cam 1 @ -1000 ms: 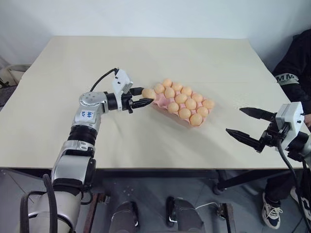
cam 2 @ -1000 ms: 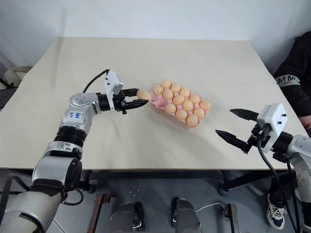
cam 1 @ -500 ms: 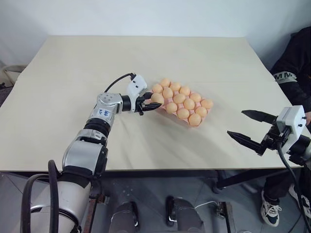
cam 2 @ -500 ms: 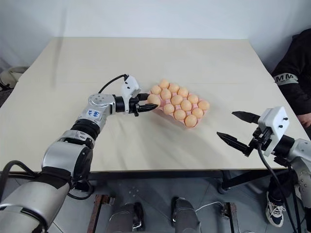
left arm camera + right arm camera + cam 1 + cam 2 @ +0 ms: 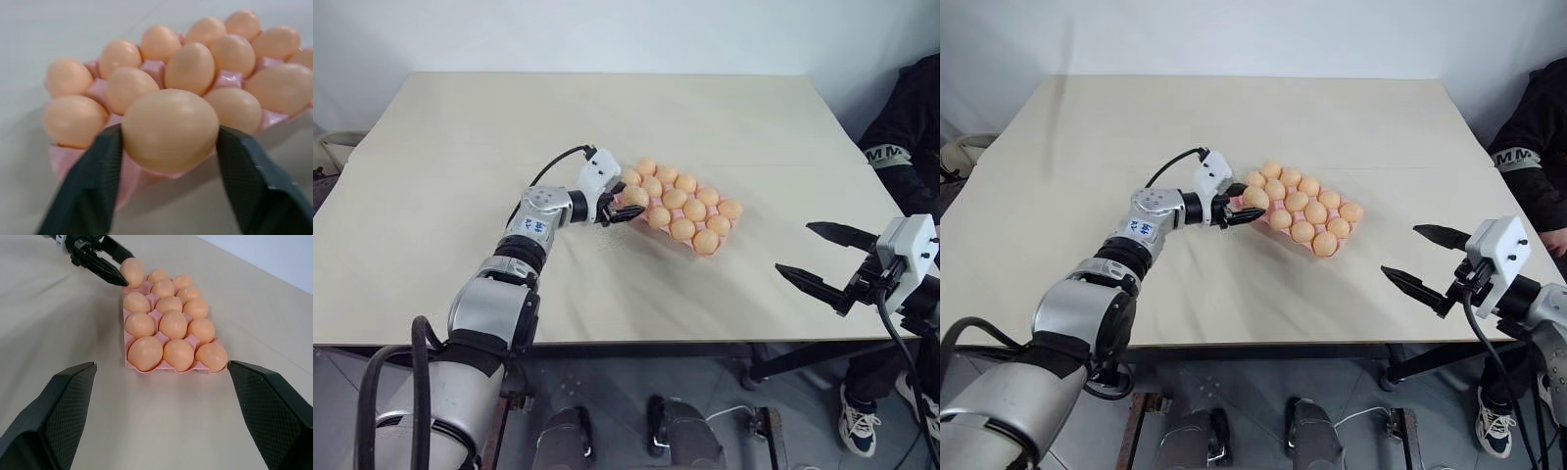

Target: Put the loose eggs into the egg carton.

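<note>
The pink egg carton lies mid-table with several pale orange eggs in its cups. My left gripper reaches to the carton's near left corner. It is opening around one egg, with a black finger at each side. That egg sits low over the cup next to the corner one; I cannot tell whether it rests in it. My right gripper hovers open at the table's right front, well away from the carton, with nothing between its fingers.
A person in a black sleeve stands past the table's right edge. The table's front edge runs just below both arms. Bare tabletop stretches behind and left of the carton.
My left gripper has carried the egg rightward and down, from beside the carton to the cup next to its near left corner one. The right gripper has stayed where it was, open.
</note>
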Robot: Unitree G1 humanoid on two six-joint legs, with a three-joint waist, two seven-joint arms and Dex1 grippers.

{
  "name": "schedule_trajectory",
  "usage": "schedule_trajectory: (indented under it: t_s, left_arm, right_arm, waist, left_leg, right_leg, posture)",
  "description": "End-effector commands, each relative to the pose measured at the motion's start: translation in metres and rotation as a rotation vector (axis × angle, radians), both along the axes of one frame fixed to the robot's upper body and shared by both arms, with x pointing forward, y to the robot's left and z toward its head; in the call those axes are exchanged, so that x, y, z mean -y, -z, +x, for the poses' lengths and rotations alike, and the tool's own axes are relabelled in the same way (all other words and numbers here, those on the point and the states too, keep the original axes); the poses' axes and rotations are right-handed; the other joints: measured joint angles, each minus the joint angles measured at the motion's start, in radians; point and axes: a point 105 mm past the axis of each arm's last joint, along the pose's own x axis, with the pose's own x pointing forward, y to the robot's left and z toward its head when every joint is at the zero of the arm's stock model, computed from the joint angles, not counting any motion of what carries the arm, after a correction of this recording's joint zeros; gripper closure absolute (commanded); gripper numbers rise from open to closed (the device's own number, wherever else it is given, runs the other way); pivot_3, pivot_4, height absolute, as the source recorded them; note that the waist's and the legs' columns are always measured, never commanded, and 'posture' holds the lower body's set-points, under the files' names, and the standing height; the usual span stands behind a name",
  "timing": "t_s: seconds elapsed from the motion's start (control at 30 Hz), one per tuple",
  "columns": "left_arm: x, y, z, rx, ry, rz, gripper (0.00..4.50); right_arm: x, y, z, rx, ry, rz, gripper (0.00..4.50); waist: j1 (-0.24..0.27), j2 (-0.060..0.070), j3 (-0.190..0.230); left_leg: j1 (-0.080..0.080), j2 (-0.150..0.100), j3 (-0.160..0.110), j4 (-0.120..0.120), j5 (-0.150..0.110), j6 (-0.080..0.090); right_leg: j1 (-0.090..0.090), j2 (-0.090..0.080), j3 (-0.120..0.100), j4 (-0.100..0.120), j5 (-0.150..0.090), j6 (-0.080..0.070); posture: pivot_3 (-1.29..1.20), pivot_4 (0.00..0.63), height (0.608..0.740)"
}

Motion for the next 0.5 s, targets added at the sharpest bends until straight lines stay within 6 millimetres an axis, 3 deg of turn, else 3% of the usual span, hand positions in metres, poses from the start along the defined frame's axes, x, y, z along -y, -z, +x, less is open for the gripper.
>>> schedule_trajectory:
  t_s: [0.03, 0.27, 0.37, 0.5]
  left_arm:
    - [0.004, -0.014, 0.004, 0.043, -0.02, -0.021, 0.08]
    - [0.002, -0.019, 0.004, 0.058, -0.013, -0.025, 0.03]
    - [-0.003, -0.039, -0.004, 0.107, 0.079, -0.05, 0.03]
    - [-0.026, -0.061, -0.011, 0.157, 0.121, -0.092, 0.03]
  right_arm:
    - [-0.002, -0.013, -0.004, 0.053, -0.005, 0.004, 0.0]
    - [-0.001, -0.014, -0.004, 0.05, -0.002, -0.001, 0.0]
    - [-0.002, -0.014, -0.005, 0.047, -0.005, -0.001, 0.0]
    - [-0.003, -0.015, -0.007, 0.049, -0.023, 0.006, 0.0]
  waist:
    - [0.0, 0.0, 0.0]
    - [0.0, 0.0, 0.0]
    - [-0.001, 0.0, 0.0]
    - [-0.002, 0.0, 0.0]
  left_leg:
    - [0.0, 0.0, 0.0, 0.0, 0.0, 0.0]
    - [0.0, 0.0, 0.0, 0.0, 0.0, 0.0]
    - [0.0, 0.0, 0.0, 0.0, 0.0, 0.0]
    - [0.0, 0.001, 0.001, -0.001, 0.0, 0.0]
  right_leg:
    - [0.0, 0.0, 0.0, 0.0, 0.0, 0.0]
    - [0.0, 0.0, 0.0, 0.0, 0.0, 0.0]
    - [0.0, 0.0, 0.0, 0.0, 0.0, 0.0]
    - [0.0, 0.001, 0.0, 0.0, 0.0, 0.0]
  posture:
    - [0.0, 0.15, 0.74]
    - [0.0, 0.15, 0.74]
    - [0.0, 0.15, 0.74]
    - [0.0, 0.15, 0.74]
